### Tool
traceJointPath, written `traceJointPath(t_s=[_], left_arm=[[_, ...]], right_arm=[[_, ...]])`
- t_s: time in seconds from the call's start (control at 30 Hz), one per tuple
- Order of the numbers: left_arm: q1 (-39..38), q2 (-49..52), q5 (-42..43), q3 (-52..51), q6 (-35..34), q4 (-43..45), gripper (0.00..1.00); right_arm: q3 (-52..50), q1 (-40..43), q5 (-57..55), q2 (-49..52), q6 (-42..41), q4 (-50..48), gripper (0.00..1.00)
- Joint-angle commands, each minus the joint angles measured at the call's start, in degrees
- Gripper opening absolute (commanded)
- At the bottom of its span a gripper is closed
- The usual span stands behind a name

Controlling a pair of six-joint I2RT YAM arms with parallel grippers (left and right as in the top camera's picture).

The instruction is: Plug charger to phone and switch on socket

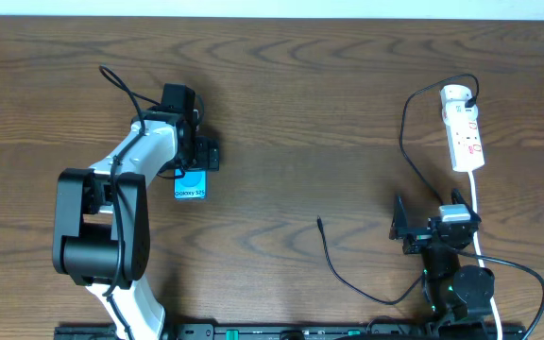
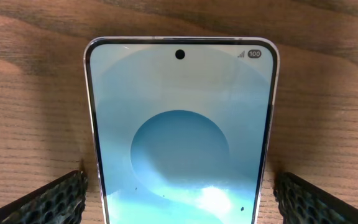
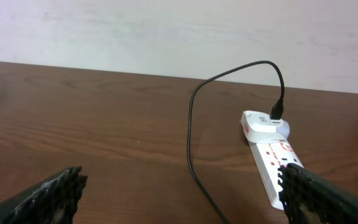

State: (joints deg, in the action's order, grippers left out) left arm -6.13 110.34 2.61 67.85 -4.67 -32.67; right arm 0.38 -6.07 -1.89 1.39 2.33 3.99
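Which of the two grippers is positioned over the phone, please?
The left gripper: its open fingers sit either side of the phone with the cyan screen. The right gripper, also open, faces the socket and holds nothing.

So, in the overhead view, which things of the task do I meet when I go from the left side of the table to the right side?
phone → loose plug tip of the charger → socket
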Motion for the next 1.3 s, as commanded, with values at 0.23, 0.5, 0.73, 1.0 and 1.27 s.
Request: traceJointPath(t_s=[0.23, 0.5, 0.73, 1.0, 1.27], left_arm=[[0.22, 1.75, -0.04, -0.63, 0.09, -0.24, 0.98], [0.22, 1.75, -0.07, -1.05, 0.09, -0.22, 0.90], [0.22, 1.75, -0.07, -1.05, 0.09, -0.22, 0.87], [0.22, 1.75, -0.07, -1.05, 0.07, -0.24, 0.75], [0.22, 1.75, -0.07, -1.05, 0.07, -0.22, 0.65]], right_arm=[[-0.07, 0.07, 0.11, -0.26, -0.09, 0.22, 0.99], [-0.07, 0.07, 0.11, -0.26, -0.09, 0.22, 0.99], [-0.07, 0.07, 0.11, -0.26, -0.09, 0.22, 0.99], [-0.07, 0.07, 0.11, -0.26, -0.09, 0.22, 0.99], [-0.07, 0.07, 0.11, -0.26, -0.11, 0.22, 0.99]])
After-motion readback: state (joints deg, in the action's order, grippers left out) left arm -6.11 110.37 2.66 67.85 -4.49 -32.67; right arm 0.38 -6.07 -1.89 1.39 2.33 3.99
